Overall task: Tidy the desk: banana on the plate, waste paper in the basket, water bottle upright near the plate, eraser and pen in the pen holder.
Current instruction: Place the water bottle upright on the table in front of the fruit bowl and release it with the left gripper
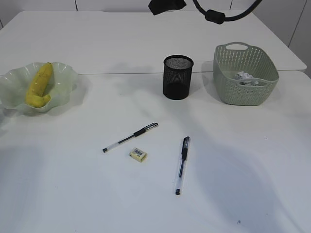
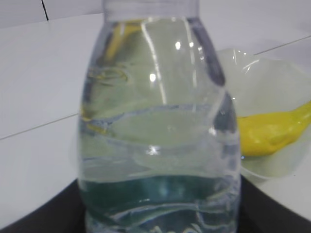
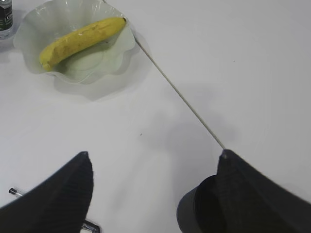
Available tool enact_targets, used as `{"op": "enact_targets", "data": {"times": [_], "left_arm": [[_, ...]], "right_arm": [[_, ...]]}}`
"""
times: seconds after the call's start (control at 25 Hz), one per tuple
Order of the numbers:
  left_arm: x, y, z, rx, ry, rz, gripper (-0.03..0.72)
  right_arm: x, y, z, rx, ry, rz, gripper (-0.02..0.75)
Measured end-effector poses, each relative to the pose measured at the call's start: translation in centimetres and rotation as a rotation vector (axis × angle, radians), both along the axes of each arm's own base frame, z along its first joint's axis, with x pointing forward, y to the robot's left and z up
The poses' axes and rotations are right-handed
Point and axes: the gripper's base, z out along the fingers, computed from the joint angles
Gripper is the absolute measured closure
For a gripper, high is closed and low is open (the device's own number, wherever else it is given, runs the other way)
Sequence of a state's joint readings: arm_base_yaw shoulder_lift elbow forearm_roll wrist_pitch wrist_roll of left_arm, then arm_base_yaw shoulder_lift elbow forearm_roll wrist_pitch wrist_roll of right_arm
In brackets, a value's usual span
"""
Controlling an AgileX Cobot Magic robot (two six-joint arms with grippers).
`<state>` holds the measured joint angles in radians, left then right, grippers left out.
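Mostly water bottle (image 2: 160, 131) fills left view, grip unclear | right tool (image 3: 153, 194) wide open, empty

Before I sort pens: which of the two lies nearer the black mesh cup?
The black-gripped clear pen left of the pale yellow eraser; the other pen lies farther away.

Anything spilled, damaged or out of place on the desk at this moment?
Nothing spilled or damaged. Still loose on the desk: two pens and the eraser, lying in front of the pen holder, which looks empty. The banana lies on the plate.
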<state>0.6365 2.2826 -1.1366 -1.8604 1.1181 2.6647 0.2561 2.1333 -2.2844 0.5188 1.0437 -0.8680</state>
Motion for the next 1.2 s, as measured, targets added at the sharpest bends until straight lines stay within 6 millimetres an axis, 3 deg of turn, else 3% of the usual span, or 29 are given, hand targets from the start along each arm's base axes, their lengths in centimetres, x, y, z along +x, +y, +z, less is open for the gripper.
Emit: {"op": "enact_targets", "data": {"times": [1.2], "left_arm": [[0.0,-0.2,-1.4,-0.056,-0.094,-0.068,0.300]], "right_arm": [[0.0,0.0,0.0,0.000,-0.004,-0.001,0.148]]}}
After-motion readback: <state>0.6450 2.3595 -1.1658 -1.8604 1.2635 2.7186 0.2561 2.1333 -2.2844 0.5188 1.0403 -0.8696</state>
